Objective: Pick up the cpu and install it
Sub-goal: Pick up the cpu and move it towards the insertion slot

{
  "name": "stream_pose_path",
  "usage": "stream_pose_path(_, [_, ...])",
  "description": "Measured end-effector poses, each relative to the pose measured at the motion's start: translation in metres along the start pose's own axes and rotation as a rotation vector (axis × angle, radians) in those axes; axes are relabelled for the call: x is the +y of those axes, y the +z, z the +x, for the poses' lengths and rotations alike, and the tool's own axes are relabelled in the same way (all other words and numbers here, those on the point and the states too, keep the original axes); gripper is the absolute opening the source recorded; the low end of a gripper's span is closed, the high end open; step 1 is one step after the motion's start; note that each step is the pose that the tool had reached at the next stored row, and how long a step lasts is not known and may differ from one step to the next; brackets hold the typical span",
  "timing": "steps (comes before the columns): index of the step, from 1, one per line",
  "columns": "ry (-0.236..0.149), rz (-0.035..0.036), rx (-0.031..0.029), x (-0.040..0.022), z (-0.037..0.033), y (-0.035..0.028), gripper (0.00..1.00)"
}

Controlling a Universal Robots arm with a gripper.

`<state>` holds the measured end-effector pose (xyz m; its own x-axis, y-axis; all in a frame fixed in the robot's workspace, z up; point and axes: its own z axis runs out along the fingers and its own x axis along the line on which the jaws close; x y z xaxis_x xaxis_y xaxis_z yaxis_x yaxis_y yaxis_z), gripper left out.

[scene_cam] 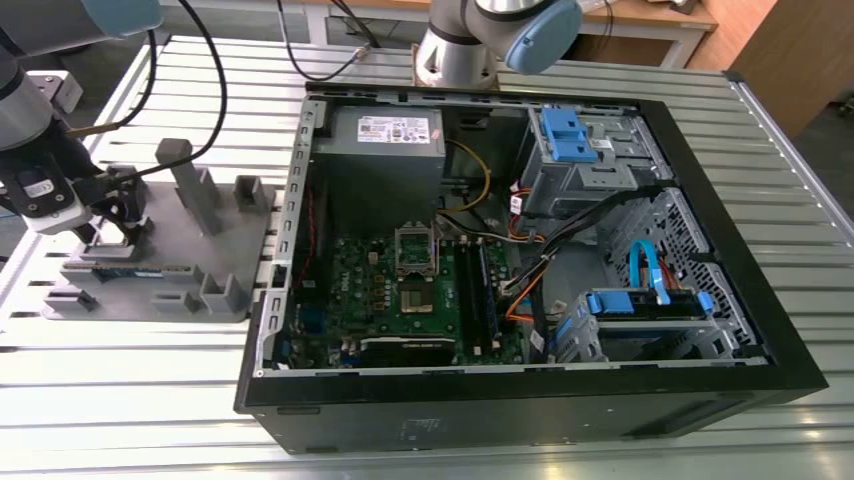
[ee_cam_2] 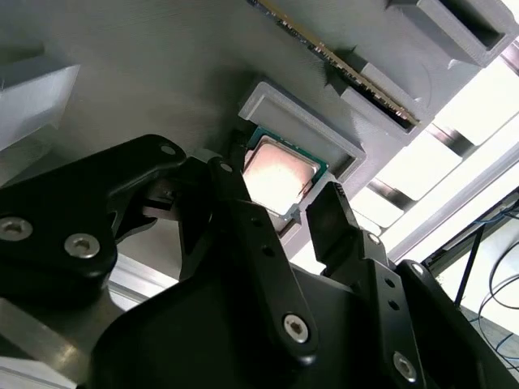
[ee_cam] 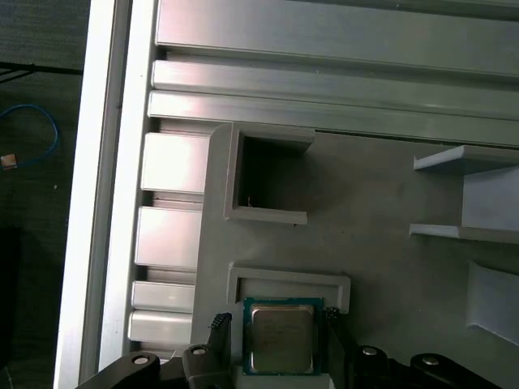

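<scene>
The tool (ee_cam: pixel 277 322) is spread open over the grey block tray (ee_cam: pixel 389 267), one finger on each side of the cpu (ee_cam: pixel 280 340), not clamped on it. The cpu lies flat in its tray pocket. The tray sits on a slatted metal worktop (scene_cam: pixel 134 380), beside an open computer case (scene_cam: pixel 534 410). The arm (scene_cam: pixel 27 110) reaches down at the exterior view's left.

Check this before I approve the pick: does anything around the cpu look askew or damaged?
Nothing stands out. The cpu lies flat and square in its pocket on the grey tray, and the open end effector straddles it.
</scene>
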<state>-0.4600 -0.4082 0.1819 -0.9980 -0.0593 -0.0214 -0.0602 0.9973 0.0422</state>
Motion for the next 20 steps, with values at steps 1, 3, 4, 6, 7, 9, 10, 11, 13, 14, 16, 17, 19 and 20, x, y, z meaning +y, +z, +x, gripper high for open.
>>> stream_pose_path(1, [0.000, 0.0000, 0.0000, 0.0000, 0.0000, 0.0000, 0.57])
stream_pose_path(3, [0.000, 0.0000, 0.0000, 0.0000, -0.0001, 0.0000, 0.57])
stream_pose_path(4, [0.000, 0.0000, 0.0000, 0.0000, -0.0001, 0.0000, 0.57])
stream_pose_path(6, [0.000, 0.0000, 0.0001, 0.0000, -0.0001, -0.0003, 0.57])
stream_pose_path(7, [0.000, 0.0000, -0.0001, 0.0000, -0.0001, -0.0003, 0.57])
stream_pose_path(9, [0.000, 0.0000, -0.0001, 0.0000, -0.0004, -0.0003, 0.57])
stream_pose_path(10, [0.000, 0.0000, 0.0000, 0.0000, -0.0005, -0.0003, 0.57])
stream_pose_path(11, [0.000, 0.0000, 0.0000, 0.0000, -0.0006, -0.0003, 0.57])
stream_pose_path(13, [0.000, 0.0000, 0.0001, 0.0000, -0.0006, -0.0004, 0.57])
stream_pose_path(14, [0.000, 0.0000, 0.0000, 0.0000, -0.0006, -0.0004, 0.57])
stream_pose_path(16, [0.000, 0.0000, -0.0001, 0.0001, -0.0007, -0.0004, 0.57])
stream_pose_path(17, [-0.001, -0.0001, -0.0002, 0.0002, -0.0008, -0.0004, 0.57])
stream_pose_path(19, [-0.001, 0.0000, -0.0001, 0.0007, -0.0008, -0.0004, 0.57])
stream_pose_path(20, [0.000, -0.0001, 0.0000, 0.0011, -0.0007, -0.0004, 0.57])
